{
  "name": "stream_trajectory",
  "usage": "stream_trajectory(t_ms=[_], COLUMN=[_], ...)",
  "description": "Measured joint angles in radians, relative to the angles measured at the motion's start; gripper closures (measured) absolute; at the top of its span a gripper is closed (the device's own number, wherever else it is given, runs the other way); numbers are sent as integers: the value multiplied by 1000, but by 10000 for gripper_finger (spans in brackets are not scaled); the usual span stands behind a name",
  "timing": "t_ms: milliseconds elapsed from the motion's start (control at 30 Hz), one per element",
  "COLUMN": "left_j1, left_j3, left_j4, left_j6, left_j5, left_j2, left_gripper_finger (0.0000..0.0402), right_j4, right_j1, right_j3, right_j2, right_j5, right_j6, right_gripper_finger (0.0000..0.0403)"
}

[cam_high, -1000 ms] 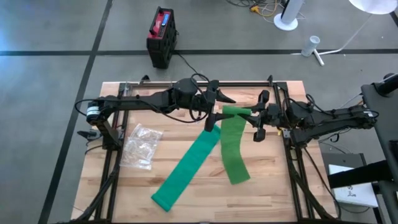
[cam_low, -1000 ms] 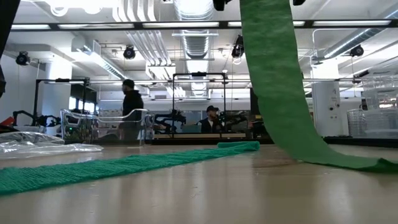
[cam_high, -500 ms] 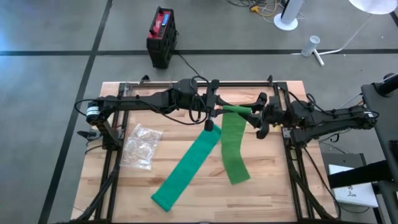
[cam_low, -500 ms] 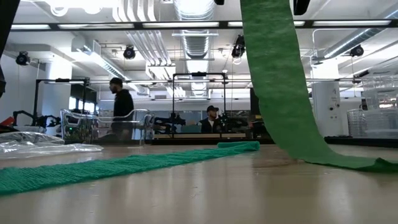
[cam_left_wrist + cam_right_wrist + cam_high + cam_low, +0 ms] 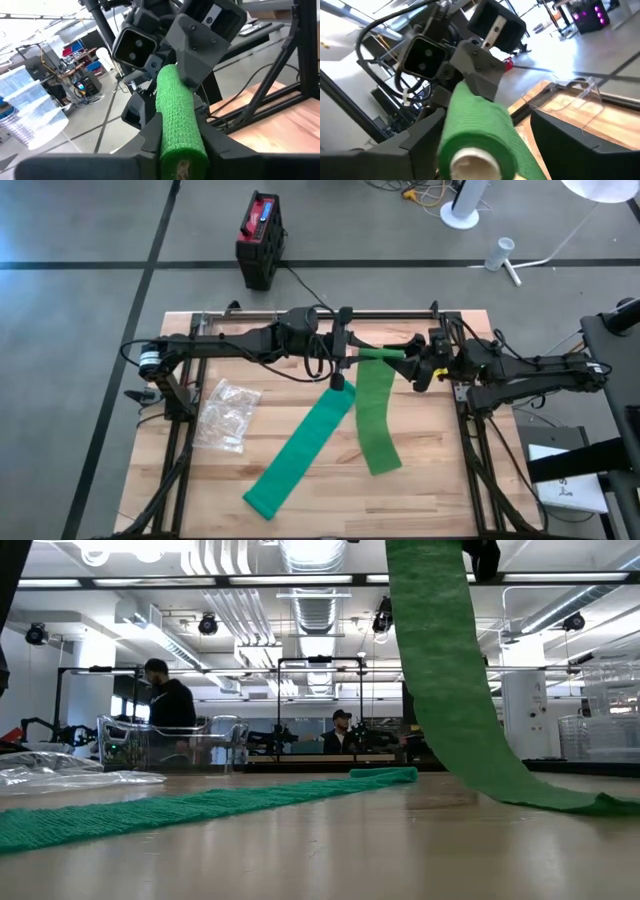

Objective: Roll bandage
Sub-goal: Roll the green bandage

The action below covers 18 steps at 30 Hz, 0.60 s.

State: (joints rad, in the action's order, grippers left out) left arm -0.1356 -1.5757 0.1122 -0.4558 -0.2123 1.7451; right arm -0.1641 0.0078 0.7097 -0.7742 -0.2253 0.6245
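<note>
Above the wooden table [image 5: 420, 480], the green bandage [image 5: 375, 415] trails from its roll [image 5: 176, 125]. The left gripper [image 5: 343, 358] has just clamped the roll; the right gripper [image 5: 418, 367] has spread wide, apparently letting go to regrip for another turn.

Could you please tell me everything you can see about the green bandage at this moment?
The green bandage is a long strip of crinkly, woven-looking fabric. One end is wound into a small roll around a pale core, held up above the wooden table near its far edge. The left hand is shut on one end of the roll; the right hand stands open around the other. From the roll the strip hangs down to the table, where it runs towards the near edge and lies flat.
</note>
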Motion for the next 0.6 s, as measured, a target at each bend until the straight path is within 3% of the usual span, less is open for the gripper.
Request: stream_trajectory(t_ms=[167,400,600], left_j1=[0,1,1], left_j3=[0,1,2], left_j4=[-9,5,39], left_j6=[-3,20,32], left_j5=[-6,-6,14], left_j2=[0,1,1], left_gripper_finger=[353,350,349], right_j4=[41,261,259], right_j1=[-24,-99,-107], right_j3=[19,158,206], right_j2=[0,-32,-93], right_j5=[81,178,251], right_j6=[-40,-74,-96], right_gripper_finger=[123,112,106])
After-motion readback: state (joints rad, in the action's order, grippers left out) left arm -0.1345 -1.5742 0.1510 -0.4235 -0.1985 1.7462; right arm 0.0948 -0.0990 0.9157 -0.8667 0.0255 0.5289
